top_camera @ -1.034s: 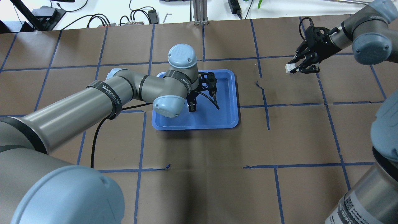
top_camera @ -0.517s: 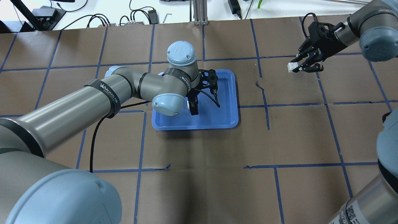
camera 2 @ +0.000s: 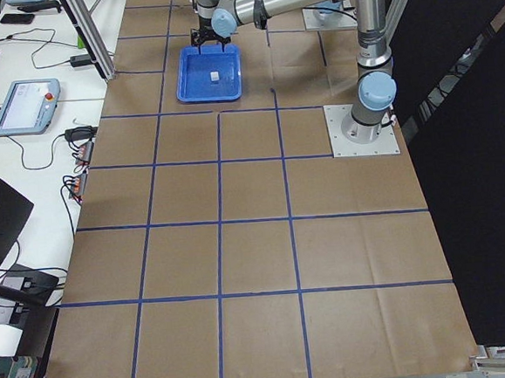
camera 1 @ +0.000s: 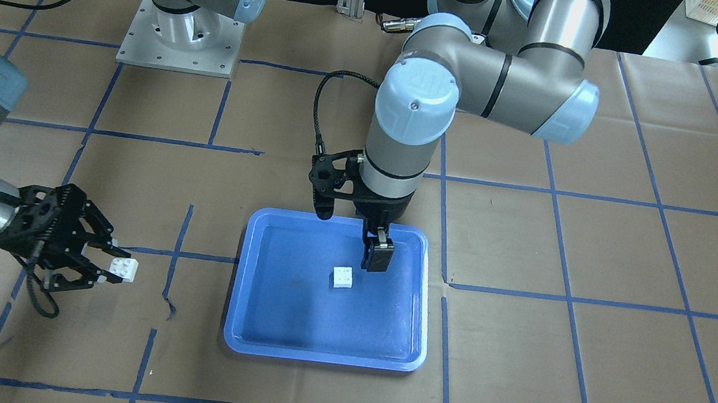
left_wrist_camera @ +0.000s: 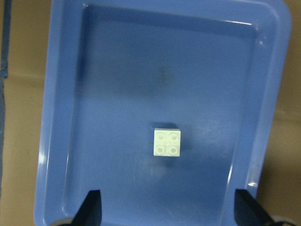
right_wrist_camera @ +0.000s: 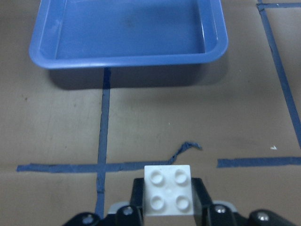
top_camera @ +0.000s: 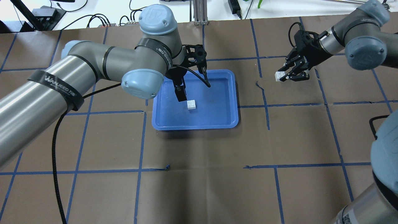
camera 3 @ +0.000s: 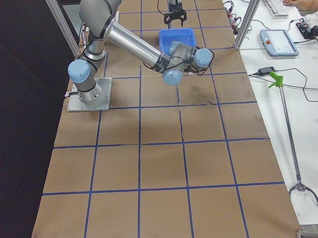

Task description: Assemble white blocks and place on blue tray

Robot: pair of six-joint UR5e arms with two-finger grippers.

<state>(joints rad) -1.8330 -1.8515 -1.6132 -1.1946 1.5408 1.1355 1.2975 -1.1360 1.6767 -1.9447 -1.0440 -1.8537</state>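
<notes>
One white block (top_camera: 191,105) lies studs up on the floor of the blue tray (top_camera: 217,126), also in the front view (camera 1: 343,277) and the left wrist view (left_wrist_camera: 167,141). My left gripper (top_camera: 178,87) hangs above the tray just beside that block, open and empty; its fingertips (left_wrist_camera: 91,209) stand wide apart. My right gripper (top_camera: 284,76) is shut on the second white block (top_camera: 279,75), held above the table to the right of the tray, apart from it. That block shows studs up in the right wrist view (right_wrist_camera: 168,188), with the tray's rim (right_wrist_camera: 127,59) ahead.
Brown paper with a blue tape grid covers the table. A torn tape piece (top_camera: 260,87) lies between tray and right gripper. Cables and power bricks (top_camera: 136,17) and an aluminium post (top_camera: 199,12) sit past the far edge. My left forearm (top_camera: 77,77) spans the table's left half.
My left gripper has let go of its white block on the tray and risen, the arm swinging toward the far side. My right gripper has carried its block a little toward the tray.
</notes>
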